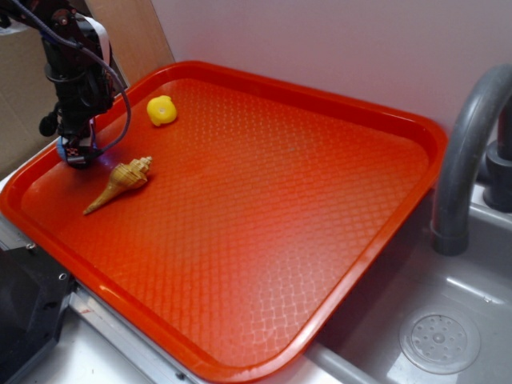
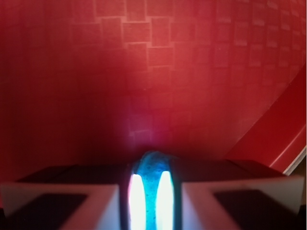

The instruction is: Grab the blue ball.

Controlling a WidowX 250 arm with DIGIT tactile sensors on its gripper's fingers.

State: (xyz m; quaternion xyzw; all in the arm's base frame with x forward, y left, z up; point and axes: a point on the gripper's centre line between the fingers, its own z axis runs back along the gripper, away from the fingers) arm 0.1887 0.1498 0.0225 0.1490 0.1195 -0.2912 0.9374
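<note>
The blue ball (image 2: 151,165) is squeezed between my gripper's two fingers in the wrist view, its textured blue surface bulging out past the fingertips. In the exterior view my gripper (image 1: 74,154) stands at the far left corner of the red tray (image 1: 264,232), pointing down, and only a sliver of the blue ball (image 1: 62,150) shows at its tip. The jaws are shut on the ball, close to the tray's floor.
A tan spiral seashell (image 1: 122,181) lies just right of the gripper. A yellow toy (image 1: 162,110) sits farther back. The tray's raised rim (image 1: 16,210) runs close on the left. A sink with a grey faucet (image 1: 468,160) is at the right.
</note>
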